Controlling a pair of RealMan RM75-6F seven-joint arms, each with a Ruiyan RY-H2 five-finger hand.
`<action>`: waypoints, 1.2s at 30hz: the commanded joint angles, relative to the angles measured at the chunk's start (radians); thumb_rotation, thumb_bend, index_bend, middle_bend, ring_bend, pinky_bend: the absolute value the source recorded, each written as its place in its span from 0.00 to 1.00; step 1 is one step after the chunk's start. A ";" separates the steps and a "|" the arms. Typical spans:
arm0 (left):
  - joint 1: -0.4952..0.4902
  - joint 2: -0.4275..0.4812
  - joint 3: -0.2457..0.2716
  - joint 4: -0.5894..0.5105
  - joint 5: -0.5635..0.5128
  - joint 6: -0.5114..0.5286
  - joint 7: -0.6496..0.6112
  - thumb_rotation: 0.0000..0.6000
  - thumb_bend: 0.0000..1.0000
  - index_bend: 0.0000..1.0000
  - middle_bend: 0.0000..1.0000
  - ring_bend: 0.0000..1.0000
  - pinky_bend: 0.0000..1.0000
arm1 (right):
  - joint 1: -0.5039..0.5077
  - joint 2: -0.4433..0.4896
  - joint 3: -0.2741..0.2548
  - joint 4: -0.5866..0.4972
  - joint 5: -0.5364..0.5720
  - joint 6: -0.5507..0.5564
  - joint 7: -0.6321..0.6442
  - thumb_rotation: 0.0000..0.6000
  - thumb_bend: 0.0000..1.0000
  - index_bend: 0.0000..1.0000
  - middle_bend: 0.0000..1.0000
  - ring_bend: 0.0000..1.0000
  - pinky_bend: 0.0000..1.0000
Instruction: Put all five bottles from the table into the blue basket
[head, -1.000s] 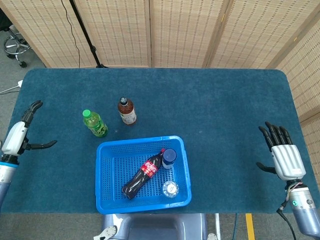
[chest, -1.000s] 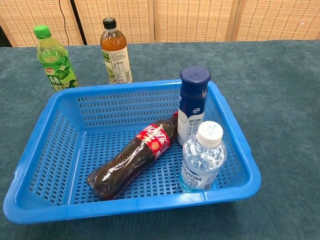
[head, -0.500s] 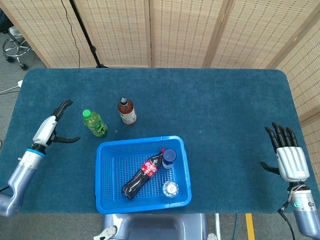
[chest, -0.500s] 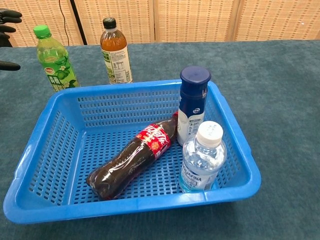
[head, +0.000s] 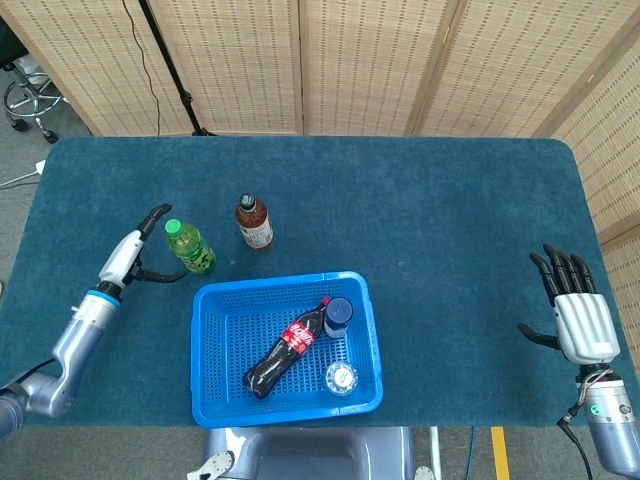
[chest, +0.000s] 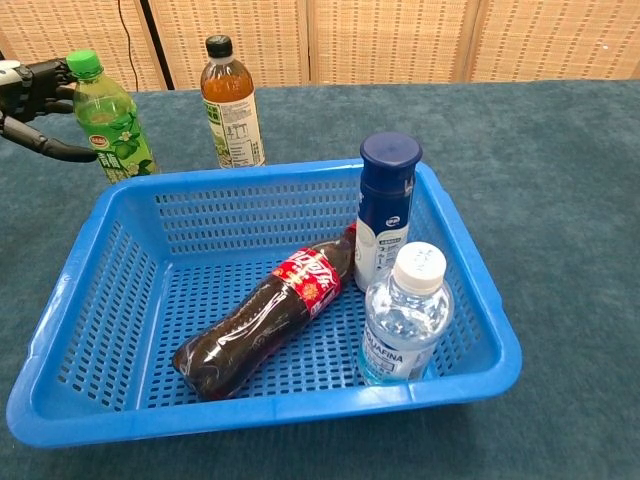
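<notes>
Since a second ago our left hand (head: 133, 255) has swung in from the table's (head: 450, 220) edge and now sits just beside the green bottle (head: 189, 246), fingers spread, gripping nothing. Our right hand (head: 573, 312) hangs open and empty far right. Tea bottle (head: 254, 222) stands nearby; cola (head: 285, 347), navy-capped (head: 338, 316) and water (head: 341, 377) bottles are in the basket (head: 210, 345).
</notes>
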 joint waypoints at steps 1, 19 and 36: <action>-0.024 -0.049 -0.010 0.057 -0.007 -0.004 -0.045 1.00 0.04 0.00 0.00 0.00 0.00 | -0.002 0.001 0.001 0.000 -0.001 -0.002 0.001 1.00 0.00 0.00 0.00 0.00 0.00; -0.015 -0.172 -0.103 0.136 -0.074 0.129 -0.138 1.00 0.49 0.64 0.52 0.41 0.45 | -0.010 0.002 0.011 -0.007 -0.026 -0.024 0.017 1.00 0.00 0.00 0.00 0.00 0.00; 0.043 0.183 -0.031 -0.379 0.226 0.376 -0.081 1.00 0.49 0.60 0.51 0.39 0.45 | -0.018 0.004 0.022 -0.023 -0.034 -0.027 0.005 1.00 0.00 0.00 0.00 0.00 0.00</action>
